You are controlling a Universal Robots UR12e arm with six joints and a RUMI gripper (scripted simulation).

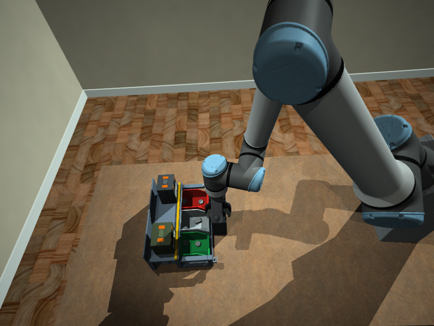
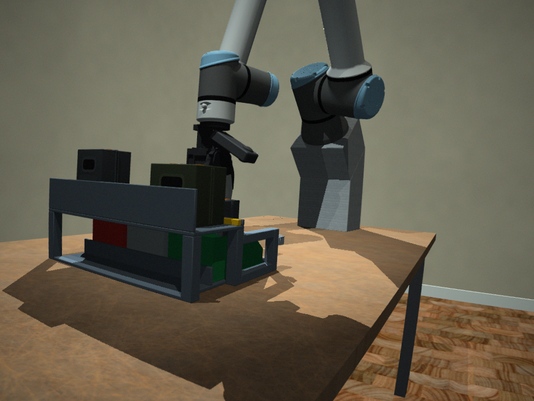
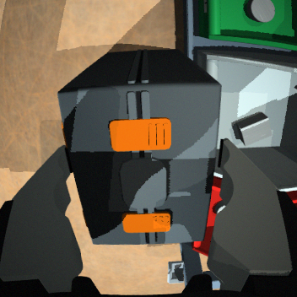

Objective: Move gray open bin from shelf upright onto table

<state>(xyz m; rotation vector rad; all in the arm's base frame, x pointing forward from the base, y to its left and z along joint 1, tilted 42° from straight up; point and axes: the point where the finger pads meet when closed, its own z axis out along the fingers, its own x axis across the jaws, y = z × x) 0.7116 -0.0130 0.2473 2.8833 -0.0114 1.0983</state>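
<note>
The gray open bin (image 1: 196, 224) sits in the middle slot of the shelf (image 1: 165, 257), between a red bin (image 1: 194, 200) and a green bin (image 1: 194, 244). A small gray block (image 3: 251, 128) lies inside the gray bin (image 3: 257, 97). A dark case with orange latches (image 3: 141, 148) stands on the table right in front of the gray bin. My gripper (image 3: 144, 144) points down over this case (image 1: 220, 228), partly open, with one finger on each side of it near its edges. I cannot tell whether the fingers touch it.
A black case (image 1: 165, 189) and an olive case (image 1: 162, 238) stand on the shelf's upper level behind a yellow strip (image 1: 177, 220). The robot base (image 2: 328, 185) stands at the far table edge. Each of the red and green bins holds a round part.
</note>
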